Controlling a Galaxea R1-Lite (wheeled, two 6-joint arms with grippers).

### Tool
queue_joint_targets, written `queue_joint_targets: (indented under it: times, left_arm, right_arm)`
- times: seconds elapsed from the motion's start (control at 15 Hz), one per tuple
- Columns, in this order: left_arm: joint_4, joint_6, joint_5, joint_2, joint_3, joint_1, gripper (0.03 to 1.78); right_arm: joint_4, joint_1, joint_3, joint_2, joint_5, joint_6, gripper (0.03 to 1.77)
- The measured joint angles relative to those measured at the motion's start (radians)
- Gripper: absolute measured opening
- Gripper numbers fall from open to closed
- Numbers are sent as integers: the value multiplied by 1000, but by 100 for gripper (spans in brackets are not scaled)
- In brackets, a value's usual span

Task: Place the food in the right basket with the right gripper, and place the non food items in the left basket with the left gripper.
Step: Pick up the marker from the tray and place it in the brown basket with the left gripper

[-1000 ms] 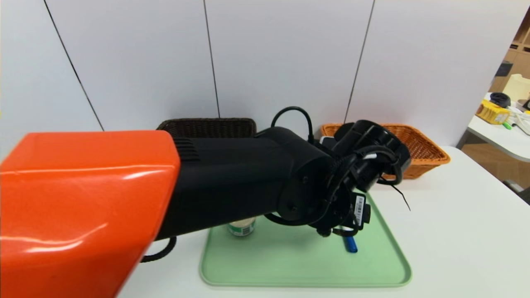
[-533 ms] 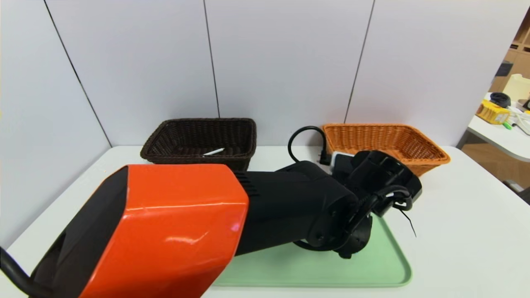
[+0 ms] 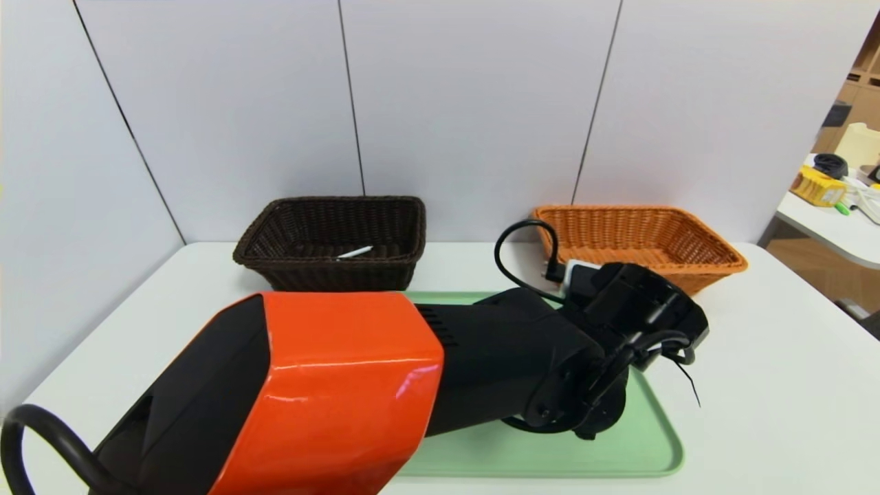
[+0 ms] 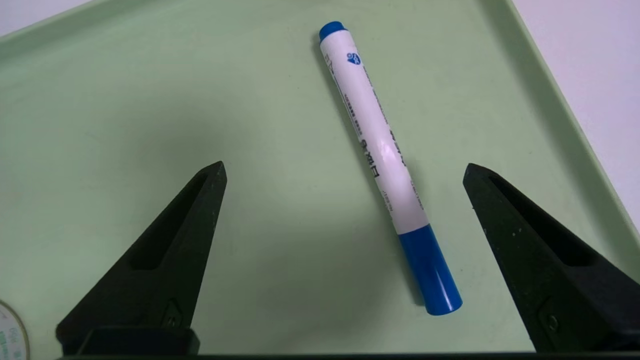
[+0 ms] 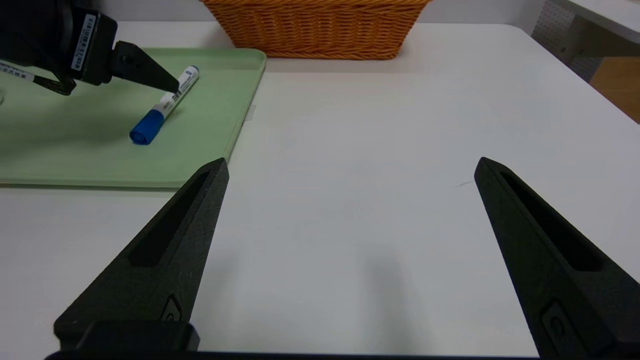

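At far left, the dark brown wicker basket (image 3: 337,275) holds a slim white pen (image 3: 355,253); a second ago the left arm (image 3: 344,385) hid most of this basket, and now it has swung down and right over the green tray (image 3: 543,471). That suggests one non-food item is done and the next is being lined up. The round tin can (image 4: 11,334) just shows at the edge of the left wrist view, lying on the tray, its pale face printed in green too small to read. The left pincer (image 4: 346,164) stands open and empty above the white marker with a blue cap (image 4: 380,140), which lies on the tray between its jaws, apparently ready to be grasped. Dark characters run along the barrel, with a small blue logo near its plugged end; I cannot make out a brand. The orange wicker basket (image 3: 619,227) stands beyond, awaiting the can. Rightmost, the right pincer (image 5: 352,159) is parked open and empty over the white tabletop (image 5: 360,200), beside the tray.
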Motion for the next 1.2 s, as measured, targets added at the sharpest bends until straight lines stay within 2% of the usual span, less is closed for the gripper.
queue_joint_targets:
  times: [0.33,0.8,1.2]
  left_arm:
    - [-18,-1,42,22,0,0,169]
    - [-70,-7,48,43,-1,1,169]
    - [-74,-7,70,59,-1,4,169]
  right_arm:
    - [0,0,0,0,0,0,170]
    - [0,0,0,0,0,0,170]
    - [0,0,0,0,0,0,170]
